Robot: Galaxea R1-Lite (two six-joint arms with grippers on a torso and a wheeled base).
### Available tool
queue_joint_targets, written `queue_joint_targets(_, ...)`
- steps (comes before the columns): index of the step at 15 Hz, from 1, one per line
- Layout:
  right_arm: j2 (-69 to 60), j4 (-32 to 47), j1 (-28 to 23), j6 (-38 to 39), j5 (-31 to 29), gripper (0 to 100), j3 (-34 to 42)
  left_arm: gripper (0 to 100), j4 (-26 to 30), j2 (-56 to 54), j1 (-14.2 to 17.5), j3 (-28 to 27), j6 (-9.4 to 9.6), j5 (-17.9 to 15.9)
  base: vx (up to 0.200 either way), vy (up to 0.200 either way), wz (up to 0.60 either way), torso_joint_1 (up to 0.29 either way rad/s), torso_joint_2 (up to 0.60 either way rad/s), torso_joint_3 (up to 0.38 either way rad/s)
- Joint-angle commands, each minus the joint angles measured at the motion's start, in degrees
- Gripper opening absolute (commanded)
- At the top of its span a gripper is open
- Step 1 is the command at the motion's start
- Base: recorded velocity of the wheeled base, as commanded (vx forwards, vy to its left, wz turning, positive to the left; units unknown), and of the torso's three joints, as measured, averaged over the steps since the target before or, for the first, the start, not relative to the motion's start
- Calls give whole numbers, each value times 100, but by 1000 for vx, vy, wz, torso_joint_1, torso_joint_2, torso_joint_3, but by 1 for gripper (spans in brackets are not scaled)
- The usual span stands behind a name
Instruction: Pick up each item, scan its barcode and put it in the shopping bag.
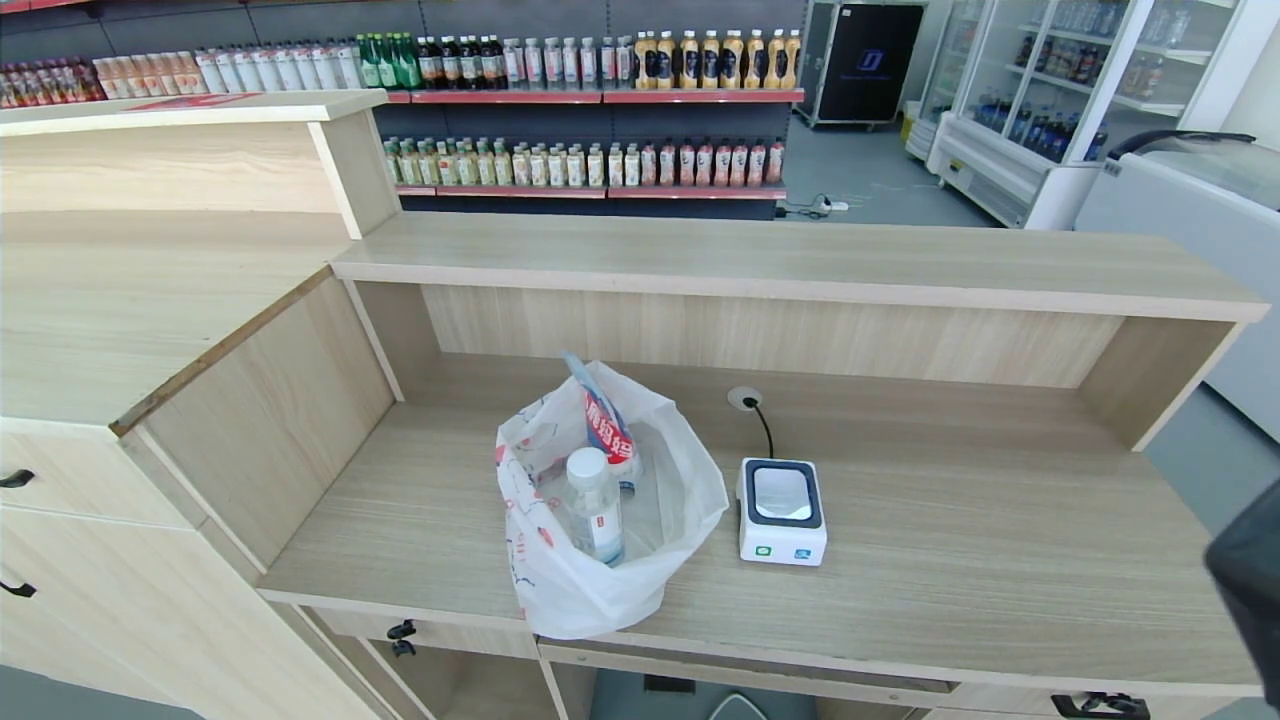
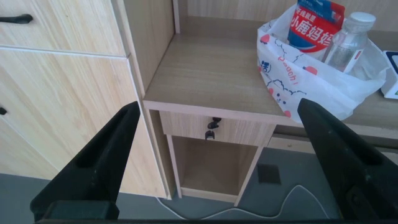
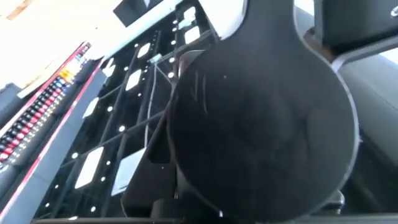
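**Bag loaded at the checkout, left gripper wide and empty**

The left gripper [image 2: 219,107] hangs off the near left corner of the surface [image 1: 950,560]. Its two dark fingers [image 2: 93,165] are spread wide and nothing lies between them. Past them a small drawer [image 2: 217,127] sits under the surface edge with a key in its lock. Left of the drawer stands a pale wooden cabinet [image 2: 62,93] with dark handles.

Left of centre on the surface, at the near edge, stands the shopping bag [image 1: 570,590]. It is white plastic with red and blue print, and its mouth is open upward. Inside, at the near side, a clear bottle [image 1: 594,505] with a white cap stands upright. Behind the bottle a blue and red packet [image 1: 604,420] leans, its top poking out above the bag's rim.

Just beside the bag on the right sits the barcode scanner [image 1: 782,512], a white box with a dark-framed window facing up. Whether bag and scanner touch cannot be told. A black cable [image 1: 765,428] runs from the scanner's far side to a round hole [image 1: 744,398] in the surface.

At the right edge, near side, the right arm [image 1: 1250,590] shows as a dark shape. The state of the right gripper cannot be told.

Far beyond the surface, shelves [image 1: 600,97] carry rows of bottles.
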Motion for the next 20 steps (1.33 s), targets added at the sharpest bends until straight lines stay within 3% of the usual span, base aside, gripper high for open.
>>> queue_joint_targets(1, -680, 408, -405, 146, 1, 0, -85, 100, 0, -2, 1, 0, 1, 4, 0, 0, 0, 0, 0, 0)
queue_joint_targets(3, -856, 856, -625, 208, -8, 0, -208, 100, -8, -2, 1, 0, 1, 4, 0, 0, 0, 0, 0, 0)
queue_joint_targets(17, -724, 979, -871, 357, -17, 0, -323, 100, -8, -2, 1, 0, 1, 4, 0, 0, 0, 0, 0, 0)
queue_joint_targets(18, -645, 1102, -889, 893, -114, 0, -323, 100, -8, -2, 1, 0, 1, 12, 0, 0, 0, 0, 0, 0)
queue_joint_targets(20, -654, 1726, -1214, 2212, -1019, 0, -490, 100, 0, -2, 1, 0, 1, 4, 0, 0, 0, 0, 0, 0)
